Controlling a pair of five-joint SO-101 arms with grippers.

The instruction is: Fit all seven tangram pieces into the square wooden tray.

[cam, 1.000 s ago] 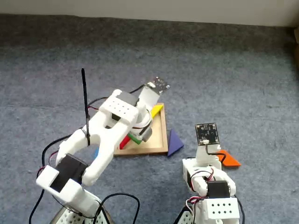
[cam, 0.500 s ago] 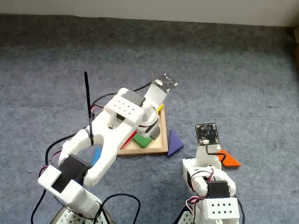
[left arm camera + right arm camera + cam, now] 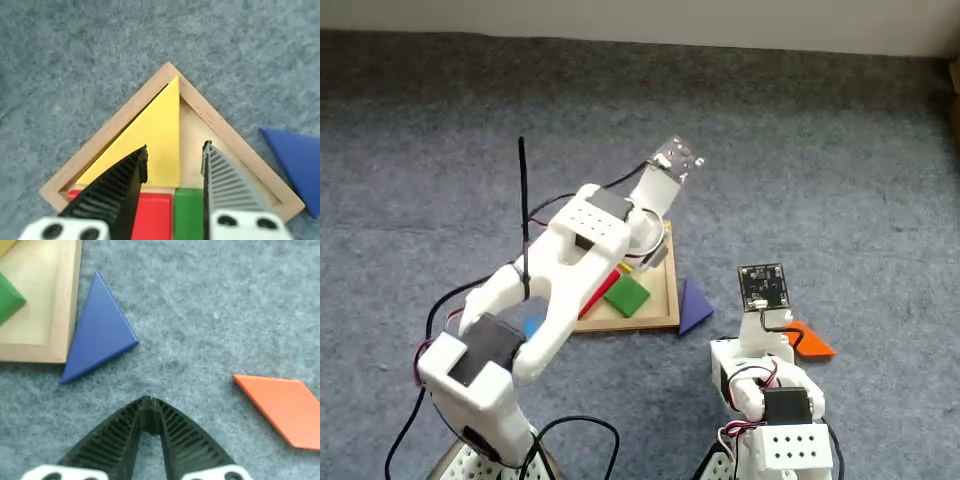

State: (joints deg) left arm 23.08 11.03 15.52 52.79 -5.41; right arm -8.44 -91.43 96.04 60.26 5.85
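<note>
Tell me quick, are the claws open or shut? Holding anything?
Left gripper: open, empty, over the yellow triangle.
Right gripper: shut, holding nothing.

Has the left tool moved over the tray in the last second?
Yes. Judged against the wooden tray in the high view, the left tool has moved away from the arm bases toward the tray's far right corner, past the green piece.

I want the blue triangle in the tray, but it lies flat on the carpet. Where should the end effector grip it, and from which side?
Probably from straight above, pinching the two short edges near the corner of the blue triangle that points away from the tray. Its long edge lies close along the tray wall, leaving little room for a finger there.
</note>
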